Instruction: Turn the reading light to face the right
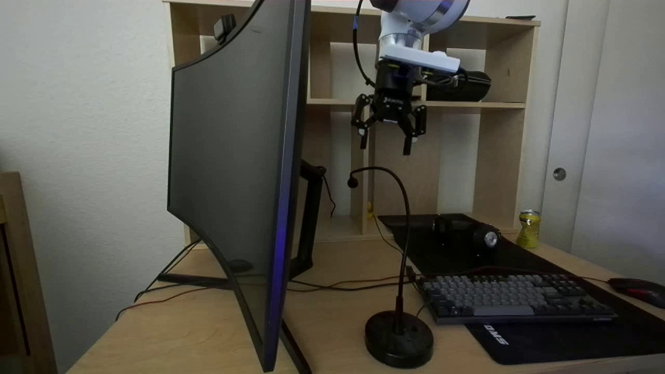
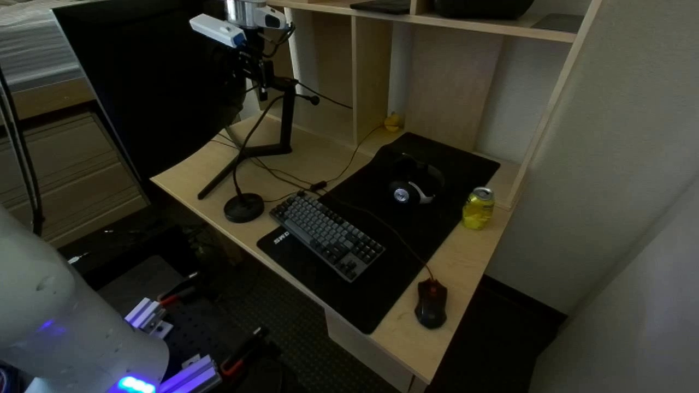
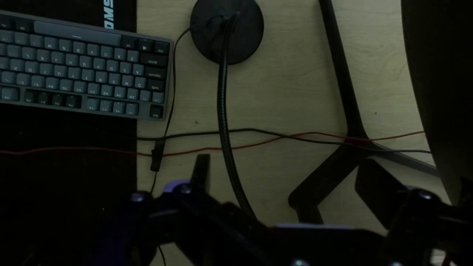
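Lamp stands below our gripper, jaws spread and empty; we expect a light, springy neck, best pinched at the upper bend beneath the jaws.

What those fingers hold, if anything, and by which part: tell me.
Nothing: in an exterior view, the fingers stand open, clear of the reading light.

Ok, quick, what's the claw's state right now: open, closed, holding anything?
Claw: open, holding nothing; the reading light is not in its grip.
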{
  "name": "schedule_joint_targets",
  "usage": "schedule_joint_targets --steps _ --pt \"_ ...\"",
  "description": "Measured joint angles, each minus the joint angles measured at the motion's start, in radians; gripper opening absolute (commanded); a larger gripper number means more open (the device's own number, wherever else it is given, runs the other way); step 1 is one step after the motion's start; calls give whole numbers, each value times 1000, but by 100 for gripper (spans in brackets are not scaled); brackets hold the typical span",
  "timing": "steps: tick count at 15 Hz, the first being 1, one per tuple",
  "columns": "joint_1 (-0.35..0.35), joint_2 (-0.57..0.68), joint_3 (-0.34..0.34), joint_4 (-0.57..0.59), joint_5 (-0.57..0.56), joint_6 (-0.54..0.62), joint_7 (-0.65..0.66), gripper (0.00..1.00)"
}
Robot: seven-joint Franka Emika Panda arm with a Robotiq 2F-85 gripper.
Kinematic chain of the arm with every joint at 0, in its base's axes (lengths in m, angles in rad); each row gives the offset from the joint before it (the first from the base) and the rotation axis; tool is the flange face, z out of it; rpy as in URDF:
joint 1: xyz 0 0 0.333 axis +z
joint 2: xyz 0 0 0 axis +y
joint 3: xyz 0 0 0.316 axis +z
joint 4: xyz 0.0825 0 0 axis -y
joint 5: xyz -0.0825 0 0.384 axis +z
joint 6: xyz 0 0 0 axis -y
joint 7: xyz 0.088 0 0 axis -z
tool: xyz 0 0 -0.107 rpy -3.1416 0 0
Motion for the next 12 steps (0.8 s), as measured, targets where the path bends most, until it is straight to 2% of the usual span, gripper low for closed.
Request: schedule_joint_targets --steps 4,10,11,12 --pt "1 10 -2 -6 -15 18 3 100" --pt "1 70 -9 -65 -17 200 -21 100" --pt "1 70 -13 -76 -17 210 -22 80" --pt "1 70 -17 -82 -17 213 -23 73"
